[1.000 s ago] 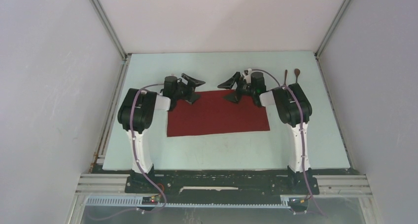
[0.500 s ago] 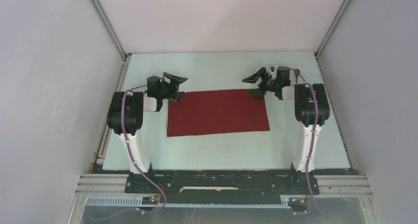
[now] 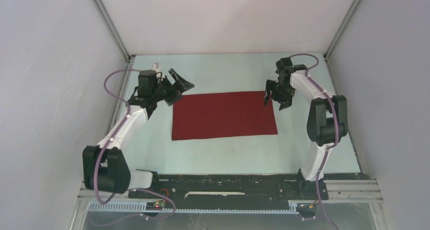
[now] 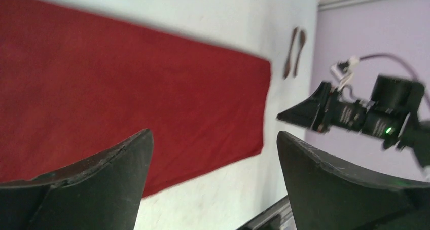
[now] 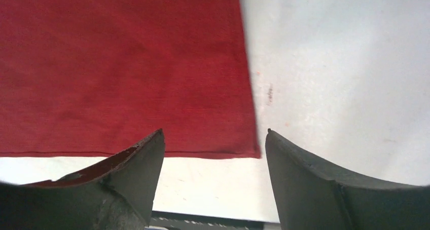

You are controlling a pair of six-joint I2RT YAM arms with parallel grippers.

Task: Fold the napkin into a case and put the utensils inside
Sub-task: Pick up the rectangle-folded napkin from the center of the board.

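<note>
Both arms have swung outward since a second ago, carrying each hand from over the napkin's far edge to one of its ends. Now the left hand (image 3: 175, 90), fingers spread wide and holding nothing, hovers just off the far left corner of the napkin (image 3: 223, 116). The right hand (image 3: 275, 96), also open and empty, sits over the napkin's right edge; its wrist view shows the near right corner in the gap between its fingers. The dark red napkin lies flat on the pale counter (image 3: 228, 154) as a wide oblong, not yet a narrow case. The wooden utensils (image 4: 294, 51) lie side by side on the counter beyond the napkin's right end, outside the cloth. Judging by this, folding is at most begun; the narrowing folds and loading the utensils remain.
</note>
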